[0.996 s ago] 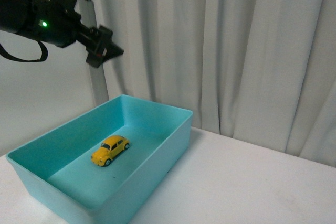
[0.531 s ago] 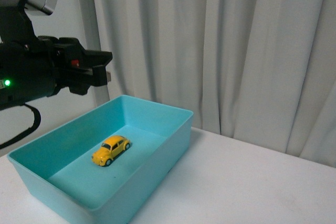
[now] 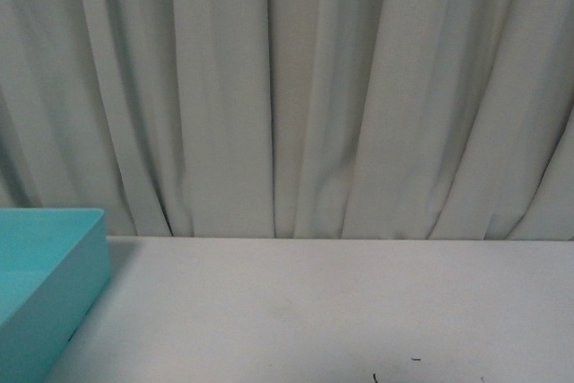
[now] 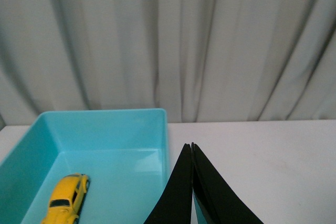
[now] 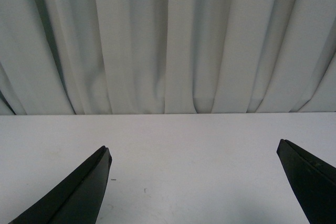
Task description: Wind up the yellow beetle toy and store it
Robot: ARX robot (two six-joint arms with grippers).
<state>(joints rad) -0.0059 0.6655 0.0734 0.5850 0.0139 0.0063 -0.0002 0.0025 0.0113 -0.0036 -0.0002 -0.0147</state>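
The yellow beetle toy (image 4: pixel 65 199) lies on the floor of a turquoise bin (image 4: pixel 105 116) in the left wrist view, free of any gripper. My left gripper (image 4: pixel 191 146) hangs over the bin's right wall, its black fingers pressed together with nothing between them. In the right wrist view my right gripper (image 5: pixel 194 151) stands wide open above bare white tabletop, empty. The front view shows only a corner of the turquoise bin (image 3: pixel 54 262) at the lower left; the toy and both arms are out of that view.
The white table (image 3: pixel 341 311) runs from the bin to the right. A grey-white curtain (image 3: pixel 296 87) hangs close behind the table's back edge in all views.
The front view has swung to the right: the bin, which filled the lower left with the toy in it, now shows only a corner. The left arm has left that view.
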